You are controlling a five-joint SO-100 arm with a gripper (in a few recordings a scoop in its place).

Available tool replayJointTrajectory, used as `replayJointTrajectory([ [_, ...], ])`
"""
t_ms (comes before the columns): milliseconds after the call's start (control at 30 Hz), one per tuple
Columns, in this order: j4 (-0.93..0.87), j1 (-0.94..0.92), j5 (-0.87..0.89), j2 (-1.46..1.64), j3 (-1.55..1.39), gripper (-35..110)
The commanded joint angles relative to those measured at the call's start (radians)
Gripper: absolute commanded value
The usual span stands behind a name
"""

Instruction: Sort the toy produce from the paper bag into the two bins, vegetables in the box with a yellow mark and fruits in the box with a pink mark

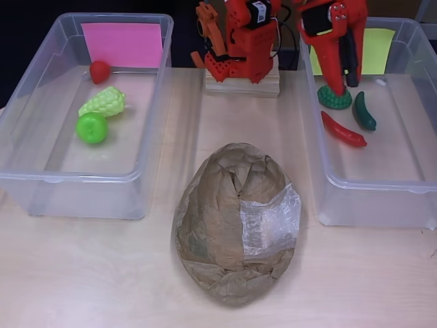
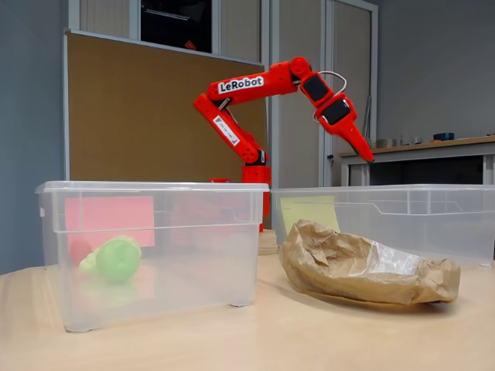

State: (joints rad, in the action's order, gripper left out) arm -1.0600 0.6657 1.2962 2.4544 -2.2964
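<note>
1. One crumpled brown paper bag (image 1: 232, 225) lies flat on the worktop (image 1: 89, 273) between the two bins, at about 6 o'clock from the arm's base in the overhead view; a patch of clear film or tape covers its right side. What it holds cannot be seen.
2. The left clear bin (image 1: 41, 181), in the overhead view, carries one pink mark (image 1: 123, 44) on its far wall and holds three toys: one small red fruit (image 1: 100, 71) at 12 o'clock within the group, one pale green knobbly bunch (image 1: 104, 102) below it, and one bright green round fruit (image 1: 91, 128) touching the bunch at its 7 o'clock side.
3. The right clear bin (image 1: 369, 198) carries one yellow mark (image 1: 377, 51) on its far wall and also holds three toys: one red chilli pepper (image 1: 343, 130), one dark green cucumber-like piece (image 1: 364, 111) just beside it at 2 o'clock, and one green knobbly round vegetable (image 1: 334, 99) at 11 o'clock from the pepper.
4. The one red arm (image 2: 247, 85) reaches over the right bin. In the overhead view its claw (image 1: 339, 87) points down directly above the green round vegetable; in the fixed view the claw (image 2: 363, 151) tip stands above the bin's rim. Its fingers are nearly pressed together.
5. In the fixed view the bag (image 2: 363, 267) sits in front of the yellow-marked bin (image 2: 402, 216), with the pink-marked bin (image 2: 155, 247) at 9 o'clock from it.
</note>
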Motion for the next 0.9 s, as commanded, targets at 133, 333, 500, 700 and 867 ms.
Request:
replayJointTrajectory([
  [133,0.094,-0.272,-0.272,0.368,-0.273,0],
  [333,0.058,-0.446,-0.341,0.706,-0.494,0],
  [500,0.054,-0.506,-0.390,0.876,-0.620,0],
  [700,0.152,-0.531,-0.503,0.873,-0.681,0],
  [867,0.302,-0.552,-0.627,0.871,-0.801,0],
])
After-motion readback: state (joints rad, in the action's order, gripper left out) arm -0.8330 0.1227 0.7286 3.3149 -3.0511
